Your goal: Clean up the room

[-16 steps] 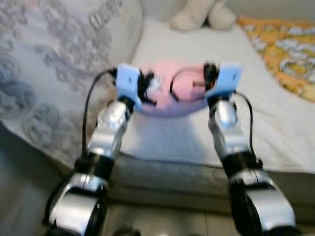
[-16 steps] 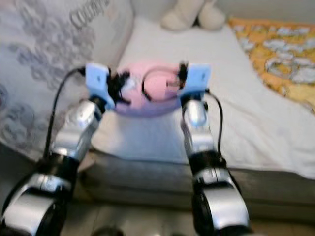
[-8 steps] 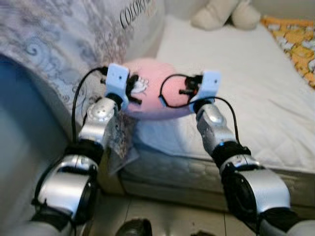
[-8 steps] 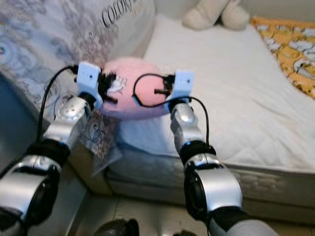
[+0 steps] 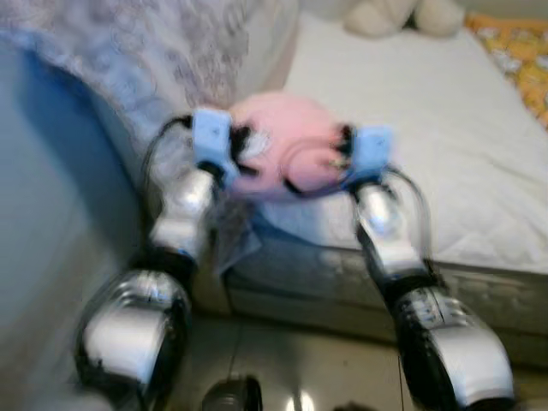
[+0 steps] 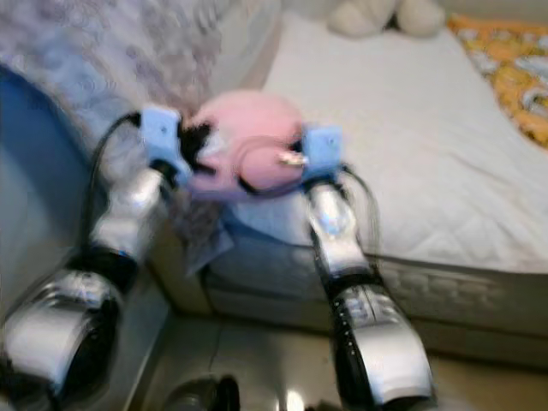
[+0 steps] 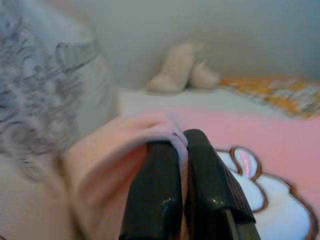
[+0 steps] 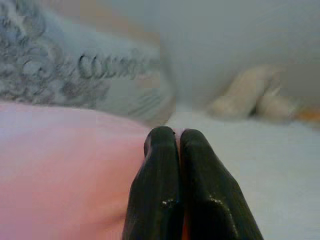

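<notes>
Pink pillow (image 5: 278, 154) held up over bed (image 5: 445, 128) edge, near corner. Left gripper (image 7: 181, 145) fingers clenched on its fabric, right gripper (image 8: 172, 137) pinching other side. Patterned blanket (image 5: 163, 51) alongside. Views blurry.

A home bedroom: white mattress (image 5: 411, 128), patterned duvet (image 5: 145, 60), plush toy (image 5: 402, 15).

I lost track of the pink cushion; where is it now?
The pink cushion hangs pinched between the left hand and the right hand, over the near corner of the white mattress, beside the grey patterned bedding.
</notes>
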